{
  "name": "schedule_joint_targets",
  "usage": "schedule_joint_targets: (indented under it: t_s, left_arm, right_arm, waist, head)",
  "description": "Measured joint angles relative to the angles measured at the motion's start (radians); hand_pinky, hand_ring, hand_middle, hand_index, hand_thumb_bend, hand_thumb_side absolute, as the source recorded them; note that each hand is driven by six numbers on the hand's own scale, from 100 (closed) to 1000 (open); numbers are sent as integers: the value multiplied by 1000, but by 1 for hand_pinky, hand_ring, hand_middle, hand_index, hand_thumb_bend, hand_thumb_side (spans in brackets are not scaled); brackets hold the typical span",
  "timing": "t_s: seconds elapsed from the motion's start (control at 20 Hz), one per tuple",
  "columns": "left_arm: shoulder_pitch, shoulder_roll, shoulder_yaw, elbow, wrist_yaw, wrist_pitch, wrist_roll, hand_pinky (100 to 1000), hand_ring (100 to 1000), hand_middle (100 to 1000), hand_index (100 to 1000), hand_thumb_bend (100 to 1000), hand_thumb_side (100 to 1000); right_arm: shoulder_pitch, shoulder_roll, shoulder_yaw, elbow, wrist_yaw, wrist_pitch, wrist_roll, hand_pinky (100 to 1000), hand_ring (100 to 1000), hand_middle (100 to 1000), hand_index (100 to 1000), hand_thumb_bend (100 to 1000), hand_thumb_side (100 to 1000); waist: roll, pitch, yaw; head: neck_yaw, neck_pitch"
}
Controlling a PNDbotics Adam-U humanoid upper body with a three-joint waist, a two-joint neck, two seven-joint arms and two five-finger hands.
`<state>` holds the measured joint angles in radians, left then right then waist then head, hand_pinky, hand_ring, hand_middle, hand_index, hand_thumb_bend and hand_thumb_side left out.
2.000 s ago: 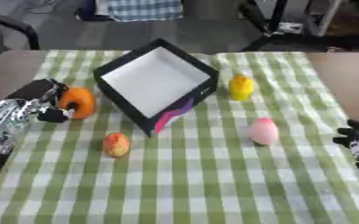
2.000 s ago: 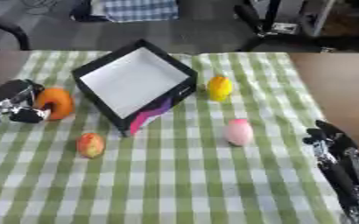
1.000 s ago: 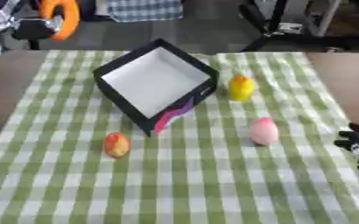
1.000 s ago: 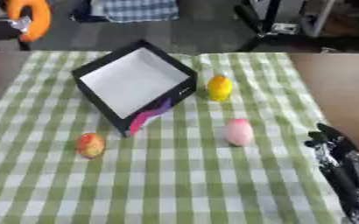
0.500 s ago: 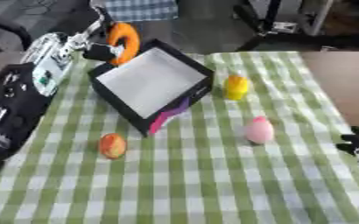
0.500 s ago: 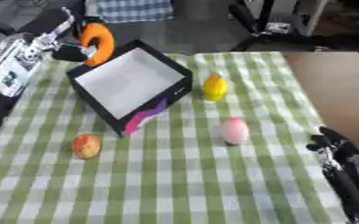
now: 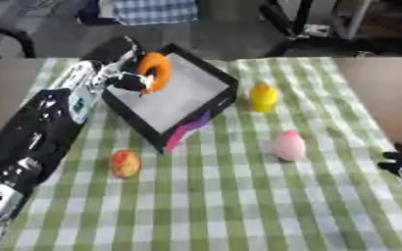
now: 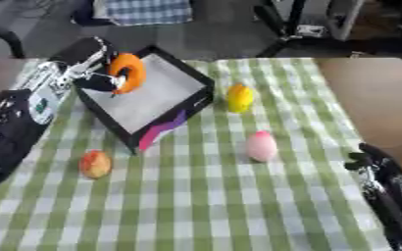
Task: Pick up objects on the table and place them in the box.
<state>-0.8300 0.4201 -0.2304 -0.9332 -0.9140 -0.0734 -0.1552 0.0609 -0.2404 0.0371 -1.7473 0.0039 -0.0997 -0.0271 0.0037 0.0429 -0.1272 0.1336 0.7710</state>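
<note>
While the orange fruit (image 7: pixel 154 71) is being held in the curled fingers of the left hand (image 7: pixel 125 77) above the box's (image 7: pixel 211 100) far-left edge, it is best being carried further over the white floor and lowered before the fingers are being opened. Near the table's (image 7: pixel 238 215) right edge the right hand (image 8: pixel 386 182) is being kept idle, its fingers relaxed.

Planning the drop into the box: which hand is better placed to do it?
Left. The left hand already holds the orange object over the box; the right hand hovers at the table's right edge, holding nothing.

left hand (image 7: pixel 127 78) raised, fingers curled, right hand (image 8: pixel 372 164) held still
</note>
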Motion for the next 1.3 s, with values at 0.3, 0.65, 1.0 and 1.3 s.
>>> schedule_joint_targets:
  t_s: [0.3,0.65,1.0,1.3]
  left_arm:
    - [19,35,-8,-77,47,-8,-40,753,639,703,949,709,713]
    - [62,139,-12,-223,143,-45,-109,760,635,699,921,566,660]
    - [216,307,9,-408,257,-138,-135,762,628,686,860,502,603]
    - [378,388,24,-573,358,-148,-196,765,634,690,843,465,577]
  right_arm:
    - [-3,0,0,0,0,0,0,884,714,704,847,100,644]
    - [-5,0,-1,0,1,0,-1,884,713,704,847,100,643]
    - [-5,0,-12,0,4,-1,-5,884,714,704,848,100,643]
    - [-7,0,-21,0,9,-2,-14,884,714,704,848,100,642]
  waist:
    - [0,0,11]
    - [0,0,20]
    - [0,0,35]
    - [0,1,51]
  head:
    - [-3,0]
    - [-8,0]
    - [-31,0]
    - [-65,0]
